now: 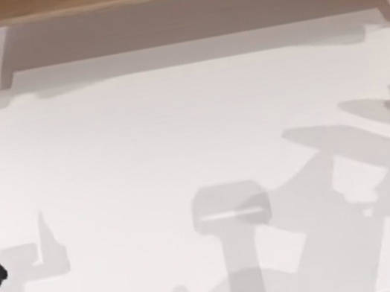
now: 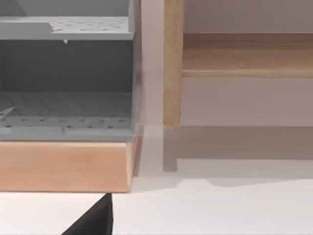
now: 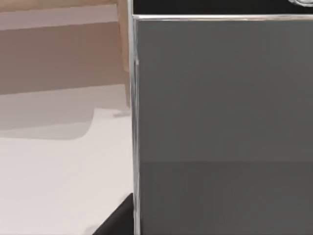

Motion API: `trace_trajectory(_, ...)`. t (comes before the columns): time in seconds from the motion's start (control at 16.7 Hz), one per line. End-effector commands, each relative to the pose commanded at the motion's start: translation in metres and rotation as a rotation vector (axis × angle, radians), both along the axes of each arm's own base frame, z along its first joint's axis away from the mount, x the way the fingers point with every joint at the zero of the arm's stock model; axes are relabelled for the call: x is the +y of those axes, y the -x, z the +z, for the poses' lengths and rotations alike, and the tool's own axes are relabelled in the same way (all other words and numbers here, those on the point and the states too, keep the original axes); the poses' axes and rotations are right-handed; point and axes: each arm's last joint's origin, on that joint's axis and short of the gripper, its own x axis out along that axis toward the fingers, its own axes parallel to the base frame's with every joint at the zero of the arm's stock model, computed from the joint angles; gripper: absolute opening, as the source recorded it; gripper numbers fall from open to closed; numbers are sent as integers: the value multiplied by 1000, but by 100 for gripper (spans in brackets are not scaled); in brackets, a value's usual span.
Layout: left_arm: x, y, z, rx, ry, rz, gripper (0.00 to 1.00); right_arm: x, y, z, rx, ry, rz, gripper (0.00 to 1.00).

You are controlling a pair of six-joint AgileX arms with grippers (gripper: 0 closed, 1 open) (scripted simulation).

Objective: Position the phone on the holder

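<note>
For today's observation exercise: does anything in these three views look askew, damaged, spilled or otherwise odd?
Nothing stands out. The phone sits close in the right wrist view, its grey screen and silver rim unmarked and straight. The white table carries shadows but no spill. The grey perforated shelf on its wooden base looks intact.

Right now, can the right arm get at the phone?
Probably yes: the phone sits very close in front of the right wrist camera, its grey screen facing it, with nothing visible between them. Whether the pincer actually grips it, I cannot tell.
</note>
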Motion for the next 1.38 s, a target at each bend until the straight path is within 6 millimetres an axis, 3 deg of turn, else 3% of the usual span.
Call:
trace_trajectory(0.36,0,0,0,0,0,0,100,-7,-29,-13,-16,17,6,0)
trace_trajectory(0.66,0,0,0,0,0,0,100,-8,-33,-16,-13,23,12,0)
trace_trajectory(1.38,0,0,0,0,0,0,100,-8,-33,-16,-13,23,12,90)
